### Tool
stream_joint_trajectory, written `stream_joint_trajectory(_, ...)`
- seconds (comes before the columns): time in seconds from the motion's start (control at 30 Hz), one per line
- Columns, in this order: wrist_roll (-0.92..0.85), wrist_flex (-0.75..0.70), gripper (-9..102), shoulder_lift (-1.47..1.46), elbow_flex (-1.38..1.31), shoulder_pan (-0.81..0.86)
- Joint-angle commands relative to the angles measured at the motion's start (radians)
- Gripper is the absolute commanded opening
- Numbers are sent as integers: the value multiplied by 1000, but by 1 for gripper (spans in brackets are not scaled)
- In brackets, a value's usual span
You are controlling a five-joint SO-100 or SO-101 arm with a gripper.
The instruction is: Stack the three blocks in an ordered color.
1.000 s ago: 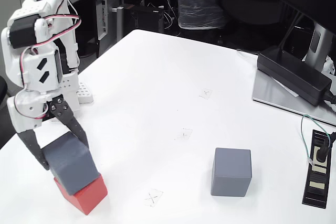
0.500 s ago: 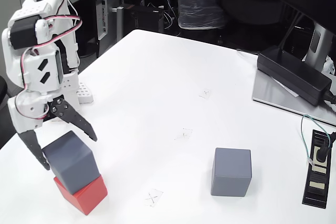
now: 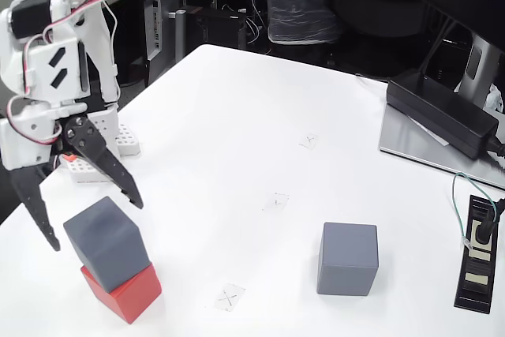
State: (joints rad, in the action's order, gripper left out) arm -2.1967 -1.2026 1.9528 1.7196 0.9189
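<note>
1. The white robot arm's hand [image 3: 95, 225] hangs above the two-block stack at the fixed view's lower left, its black fingers [image 3: 102, 161] spread wide and clear of any block.
2. A slate grey matte cube [image 3: 106, 241] sits on a bright red matte cube [image 3: 126, 293], turned a little askew on it.
3. A second slate grey matte cube [image 3: 348, 258] stands alone on the white counter [image 3: 237, 132], well apart to the right.
4. A black power brick [image 3: 442, 113] lies near the right edge.
</note>
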Motion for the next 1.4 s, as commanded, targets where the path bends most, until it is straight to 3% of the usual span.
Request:
stream_joint_trajectory(0.0, 18, -6, 40, 34, -87, -58)
stream_joint_trajectory(0.2, 216, 8, 40, 28, -149, -242)
stream_joint_trajectory(0.47, 701, 8, 40, 18, -147, -494)
stream_joint_trajectory(0.77, 1164, 80, 40, -166, -192, -601)
stream_joint_trajectory(0.97, 1348, 83, 40, -313, -250, -611)
stream_joint_trajectory(1.37, 1589, -135, 40, -548, -555, -744)
